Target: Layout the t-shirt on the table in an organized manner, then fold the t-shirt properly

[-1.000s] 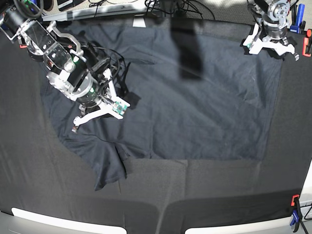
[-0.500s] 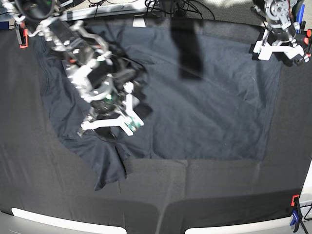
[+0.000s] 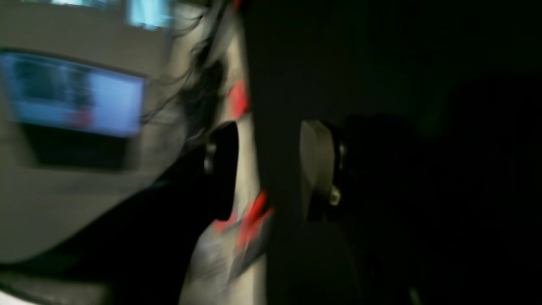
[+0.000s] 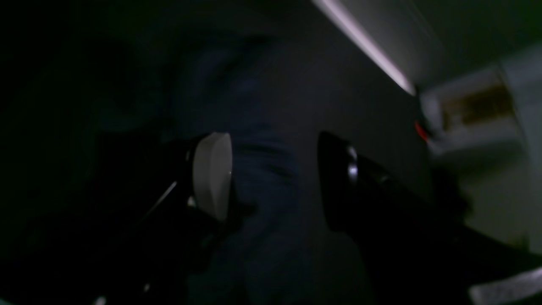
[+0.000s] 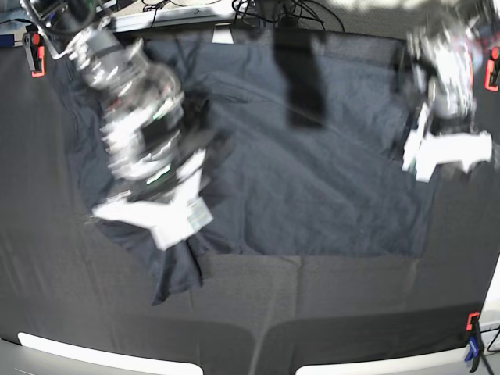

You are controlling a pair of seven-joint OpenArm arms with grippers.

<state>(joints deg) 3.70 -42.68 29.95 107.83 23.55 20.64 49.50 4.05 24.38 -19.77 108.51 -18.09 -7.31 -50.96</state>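
Slate-grey fabric fills the middle: one t-shirt (image 5: 312, 172) lies spread on the table (image 5: 351, 312), its black cloth showing all round, with one sleeve trailing down past the lower left hem. No writing or label can be read anywhere; the wrist views are blurred.

Going from the left of the base view: the right gripper (image 5: 152, 219) is smeared with motion over the shirt's lower left corner. In its wrist view the two fingers stand spread, a pale pad (image 4: 211, 178) on one side and a dark one on the other, with wrinkled grey fabric lying between and beyond them, none of it pinched.

Across to the right: the left gripper (image 5: 445, 152) hangs at the shirt's right edge, also blurred. Its wrist view shows the jaws parted, nothing gripped; the table's edge runs between them, with red clamps just beyond and a blue-lit screen (image 3: 72, 97) off to one side. Three red clamps show in the base view: one (image 5: 33, 48) top left, one (image 5: 493, 69) top right, one (image 5: 473, 322) bottom right.
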